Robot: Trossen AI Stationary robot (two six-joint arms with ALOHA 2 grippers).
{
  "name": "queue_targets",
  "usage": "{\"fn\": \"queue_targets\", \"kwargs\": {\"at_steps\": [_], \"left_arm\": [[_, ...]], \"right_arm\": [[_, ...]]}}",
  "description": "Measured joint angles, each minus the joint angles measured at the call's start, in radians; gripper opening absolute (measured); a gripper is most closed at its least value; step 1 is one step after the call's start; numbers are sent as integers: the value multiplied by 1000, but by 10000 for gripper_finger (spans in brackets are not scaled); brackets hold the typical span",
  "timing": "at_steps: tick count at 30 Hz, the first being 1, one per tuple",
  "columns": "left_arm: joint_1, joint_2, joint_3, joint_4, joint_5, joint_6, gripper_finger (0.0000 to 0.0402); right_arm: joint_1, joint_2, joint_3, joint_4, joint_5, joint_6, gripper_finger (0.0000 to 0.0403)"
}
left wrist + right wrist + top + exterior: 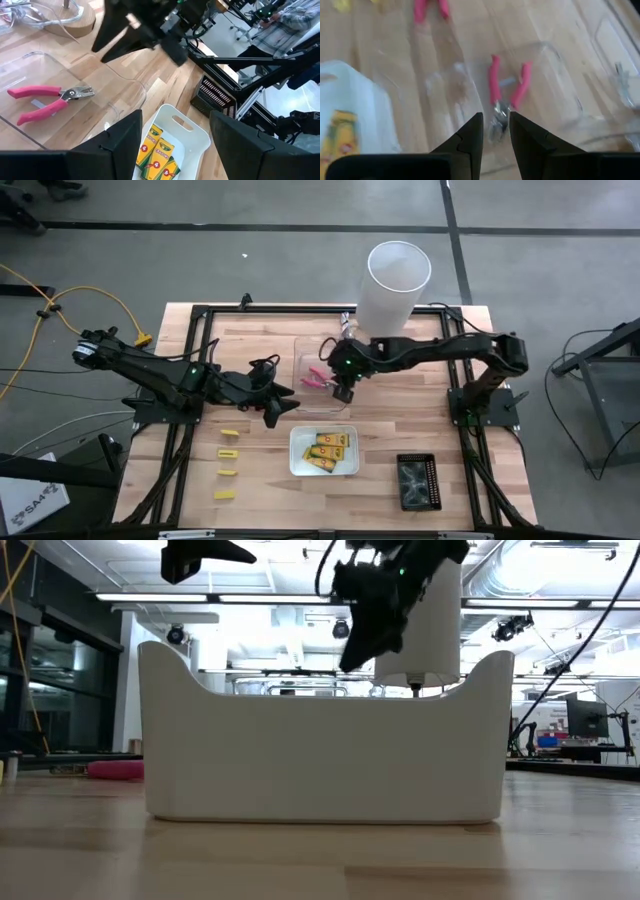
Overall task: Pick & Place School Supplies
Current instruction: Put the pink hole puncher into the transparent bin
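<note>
Pliers [507, 92] just beyond right hand [496, 131]

Pink-handled pliers [317, 377] with silver-grey metal jaws lie in a clear tray [302, 350] on a pale, light-brown wooden table [177, 340]. Just beside the clear tray, a white tray [295, 452] holds yellow-orange crayon packets [330, 450] printed in green and dark lettering with red marks. To the white tray's left lie small plain yellow blocks [230, 452]; to its right sits a black tray [418, 481]. Behind the clear tray stands a tall white cylinder [392, 288]. Both arms are black, and a yellow cable [95, 298] crosses the grey floor.
</note>
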Motion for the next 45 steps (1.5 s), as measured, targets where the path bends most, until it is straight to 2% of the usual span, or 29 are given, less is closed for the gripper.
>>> {"fn": "queue_targets", "kwargs": {"at_steps": [8,13,19,45], "left_arm": [[0,0,0,11,0,0,227],[0,0,0,24,0,0,227],[0,0,0,38,0,0,227],[2,0,0,102,0,0,227]], "right_arm": [[41,-129,-152,78,71,32,87],[58,-196,-262,145,72,36,87],[74,-264,-344,136,68,39,87],[82,-301,-353,92,67,2,87]]}}
